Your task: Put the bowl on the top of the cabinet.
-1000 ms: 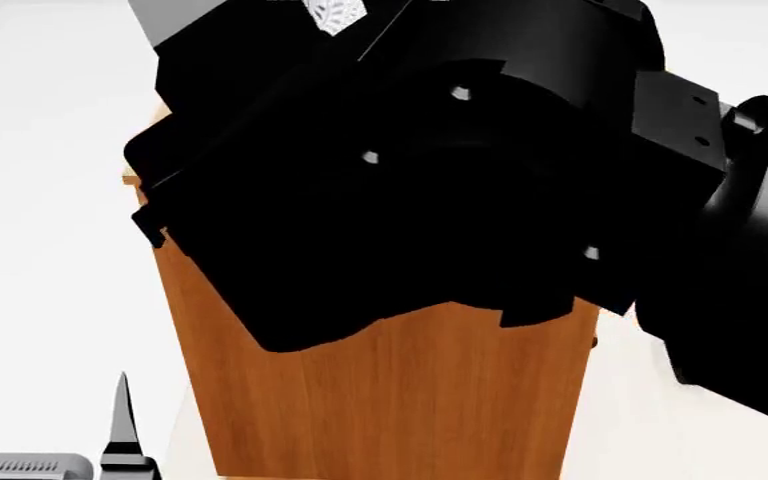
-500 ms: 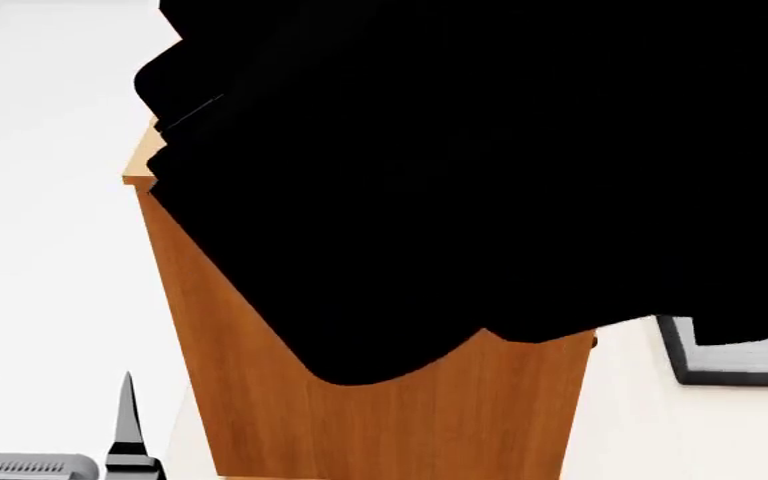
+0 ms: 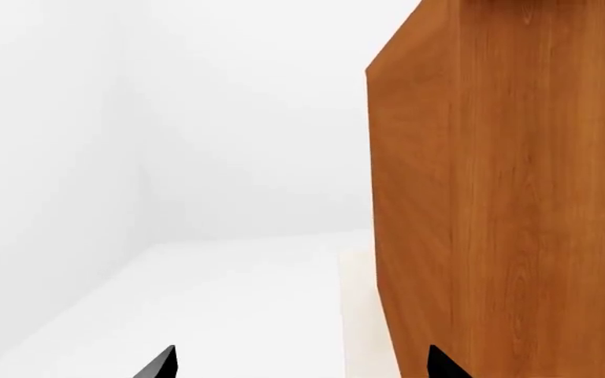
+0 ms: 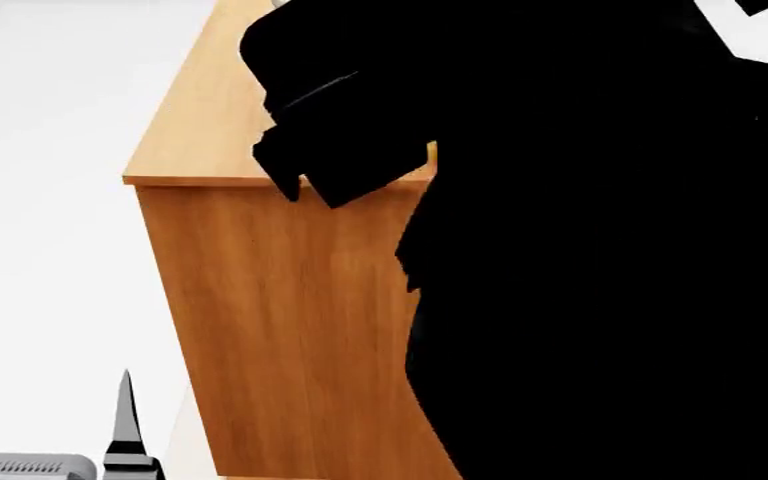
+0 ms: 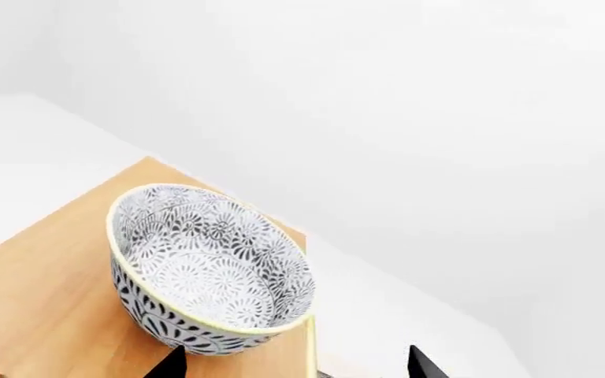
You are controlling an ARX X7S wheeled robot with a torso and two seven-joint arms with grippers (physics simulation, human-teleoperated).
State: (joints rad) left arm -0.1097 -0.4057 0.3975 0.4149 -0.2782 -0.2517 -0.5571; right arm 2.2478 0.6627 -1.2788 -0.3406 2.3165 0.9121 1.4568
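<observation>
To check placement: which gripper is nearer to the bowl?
Right. The right gripper is open just beside the bowl atop the cabinet; the left gripper sits low beside it.

The walls (image 3: pixel 229 118) were plain white all round. The floor (image 3: pixel 218 307) was white too (two walls met in a corner there). A pale cream strip (image 3: pixel 358 315) lay flat along the floor.

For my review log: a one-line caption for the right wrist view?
Patterned bowl sits on the cabinet top near its edge, right claw open beside it.
</observation>
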